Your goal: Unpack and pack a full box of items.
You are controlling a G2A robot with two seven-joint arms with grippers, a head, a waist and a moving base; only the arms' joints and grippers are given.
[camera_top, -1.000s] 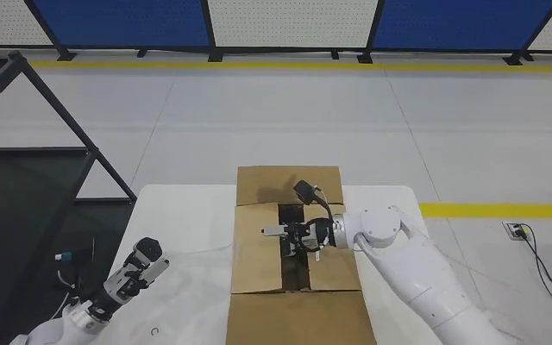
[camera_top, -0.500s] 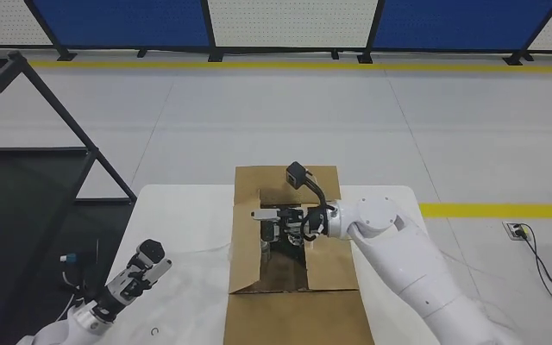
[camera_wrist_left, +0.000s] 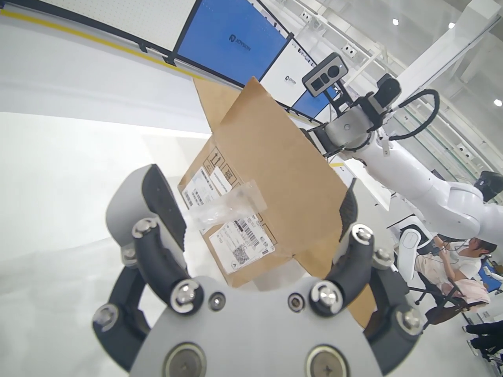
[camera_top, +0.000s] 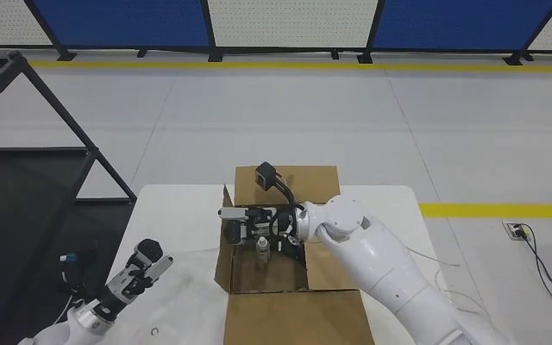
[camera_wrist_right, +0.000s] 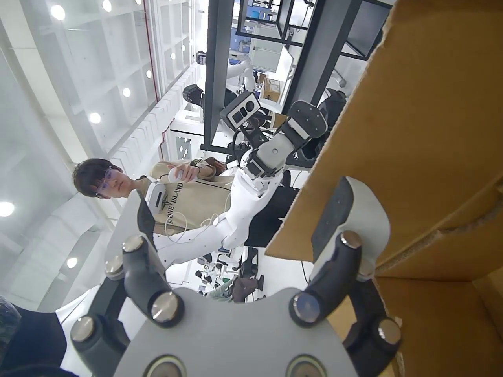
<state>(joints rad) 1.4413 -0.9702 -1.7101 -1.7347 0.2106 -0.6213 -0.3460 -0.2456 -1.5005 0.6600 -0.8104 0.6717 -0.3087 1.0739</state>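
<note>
White table (camera_top: 181, 216) carries the box (camera_top: 293, 317) at lower centre of the top view, flaps open. Right gripper (camera_wrist_right: 240, 198) gapes beside the raised flap (camera_top: 222, 269) — stiff, light cardboard, probably best pinched at its edge. Left gripper (camera_wrist_left: 251, 186) — spread wide, lower left, well apart.

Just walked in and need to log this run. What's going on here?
The robot is working on a cardboard box on the white table. Its right claw, open, is at the box's left flap, which stands up, and a small bottle shows inside. The left claw, also open, is off by the table's near left corner, holding nothing.
</note>
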